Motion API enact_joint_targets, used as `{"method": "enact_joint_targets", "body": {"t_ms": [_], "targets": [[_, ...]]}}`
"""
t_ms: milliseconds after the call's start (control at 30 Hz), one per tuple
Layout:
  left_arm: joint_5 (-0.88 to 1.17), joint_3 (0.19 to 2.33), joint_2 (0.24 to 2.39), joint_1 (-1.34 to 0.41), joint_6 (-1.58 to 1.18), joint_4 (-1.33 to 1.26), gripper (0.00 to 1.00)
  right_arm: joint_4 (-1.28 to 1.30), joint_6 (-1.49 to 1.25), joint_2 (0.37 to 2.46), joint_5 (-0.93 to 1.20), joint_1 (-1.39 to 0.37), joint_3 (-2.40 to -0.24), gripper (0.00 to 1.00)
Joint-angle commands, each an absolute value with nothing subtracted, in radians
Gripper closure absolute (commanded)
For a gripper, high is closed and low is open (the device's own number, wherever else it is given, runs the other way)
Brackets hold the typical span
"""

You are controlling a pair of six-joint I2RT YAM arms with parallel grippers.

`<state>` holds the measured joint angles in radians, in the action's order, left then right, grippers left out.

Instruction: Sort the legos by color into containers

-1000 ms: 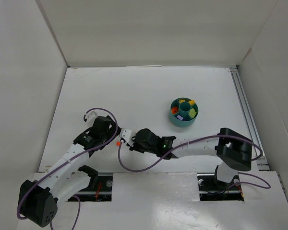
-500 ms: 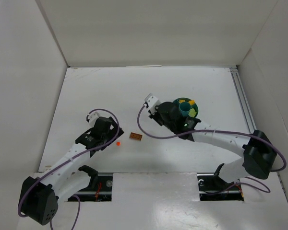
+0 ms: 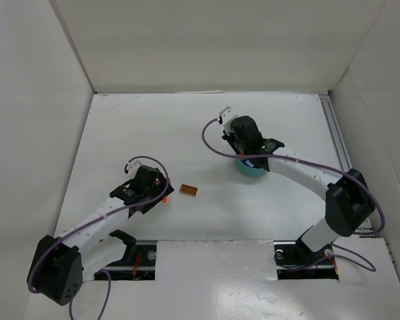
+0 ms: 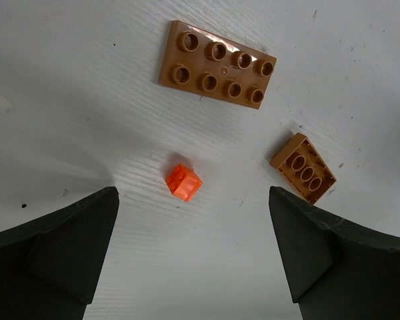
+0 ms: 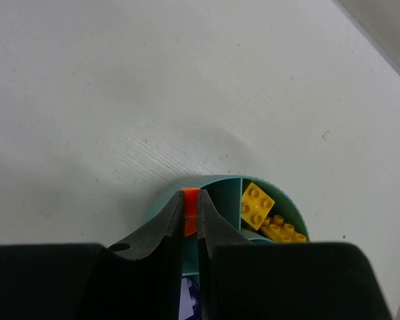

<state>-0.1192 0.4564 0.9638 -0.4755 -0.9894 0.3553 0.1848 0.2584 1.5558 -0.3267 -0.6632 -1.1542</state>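
- The left gripper (image 4: 192,197) hangs low over the left near part of the white worktop (image 4: 67,87), with its jaws spread wide and nothing between them.
- A loose red-orange brick (image 4: 184,182) lies on the worktop in the gap just ahead of those open jaws and touches neither finger.
- In the left wrist view, a flat brownish-orange plate (image 4: 217,64) with two rows of four studs lies stud-side up, beyond the loose brick and apart from it.
- A small brownish-orange brick (image 4: 303,167) lies tilted just off the tip of one finger, near the plate but not touching it.
- From above, the small brownish-orange brick sits just to the right of the left gripper, between it and the teal tub (image 5: 221,179).
- The tub stands right of the middle of the worktop, well apart from the loose pieces and mostly hidden from above by the right arm.
- The right gripper (image 5: 191,197) hangs directly over the tub, its jaws nearly together and pinching a held red-orange brick (image 5: 191,220).
- That brick sits above a wedge compartment at the tub's rim; the fingers hide what is inside it.
- The next wedge along holds yellow bricks (image 5: 258,205), one of them a square four-stud piece lying on top.
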Motion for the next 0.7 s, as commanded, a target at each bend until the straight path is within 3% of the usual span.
{"method": "enact_joint_targets", "body": {"t_ms": [0, 133, 367, 433, 533, 667], "targets": [[-0.115, 0.446, 0.962, -0.491, -1.005, 0.344, 0.07, 0.244, 0.236, 1.557, -0.339, -0.64, -1.197, 0.9], [-0.124, 0.446, 0.972, -0.5, -1.015, 0.362, 0.08, 0.244, 0.218, 1.557, -0.328, -0.63, -1.161, 0.9], [-0.133, 0.446, 1.005, -0.5, -1.015, 0.362, 0.09, 0.235, 0.209, 1.557, -0.328, -0.621, -1.149, 0.79], [-0.133, 0.456, 1.025, -0.5, -1.015, 0.362, 0.12, 0.247, 0.209, 1.569, -0.337, -0.621, -1.149, 0.7], [-0.133, 0.456, 1.025, -0.509, -1.015, 0.362, 0.14, 0.247, 0.198, 1.569, -0.337, -0.621, -1.149, 0.63], [-0.133, 0.456, 1.034, -0.509, -1.015, 0.353, 0.18, 0.247, 0.198, 1.536, -0.347, -0.621, -1.14, 0.63]]}}
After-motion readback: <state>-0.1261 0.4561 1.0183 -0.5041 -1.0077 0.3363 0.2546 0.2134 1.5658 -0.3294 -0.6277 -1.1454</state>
